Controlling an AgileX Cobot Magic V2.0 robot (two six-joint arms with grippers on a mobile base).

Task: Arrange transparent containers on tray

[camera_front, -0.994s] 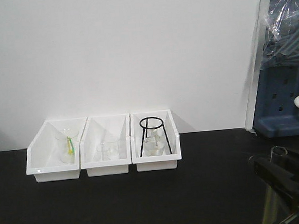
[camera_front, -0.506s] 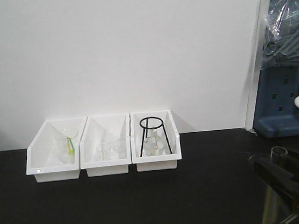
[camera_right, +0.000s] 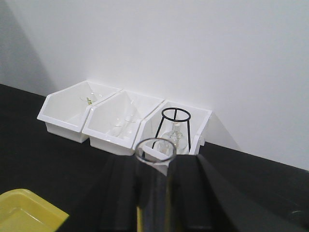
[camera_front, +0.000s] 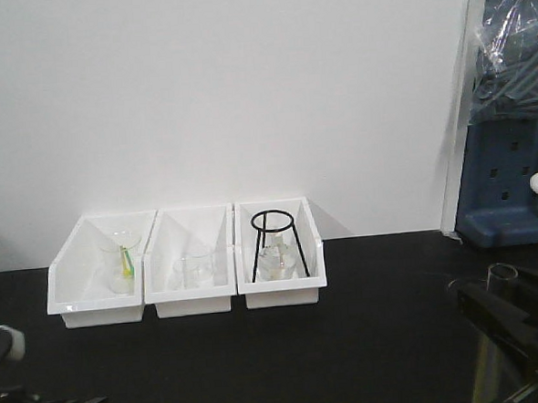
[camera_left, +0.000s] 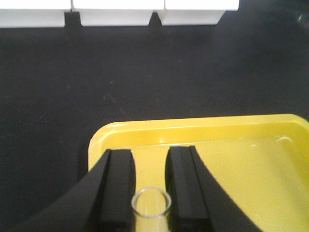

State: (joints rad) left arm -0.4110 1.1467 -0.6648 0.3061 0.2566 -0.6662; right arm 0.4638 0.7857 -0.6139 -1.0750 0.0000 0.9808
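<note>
Test tube [camera_left: 152, 203], clear and round-rimmed, is pinched in the narrow jaws of the left end effector [camera_left: 150, 164], above the 9 o'clock end of the yellow tray [camera_left: 241, 159]. A second test tube [camera_right: 155, 151] is clamped in the right end effector [camera_right: 155, 169], over the black worktop [camera_front: 377, 323] out at 3 o'clock from the tray. Three white bins [camera_front: 186, 261] line the worktop's 12 o'clock edge; the 3 o'clock one holds a black wire stand [camera_front: 275, 242].

Three white bins [camera_front: 95, 313] [camera_front: 193, 305] [camera_front: 279, 297]. One yellow tray [camera_left: 251, 154]. Two test tubes [camera_left: 151, 203] [camera_right: 153, 193], one each in left hand [camera_left: 147, 154] and right hand [camera_right: 154, 164]. One black wire stand [camera_front: 274, 242]. Glass vessels [camera_front: 120, 261] [camera_front: 198, 265] [camera_front: 277, 262]: three made out, one per bin; middle bin's count is unclear.
</note>
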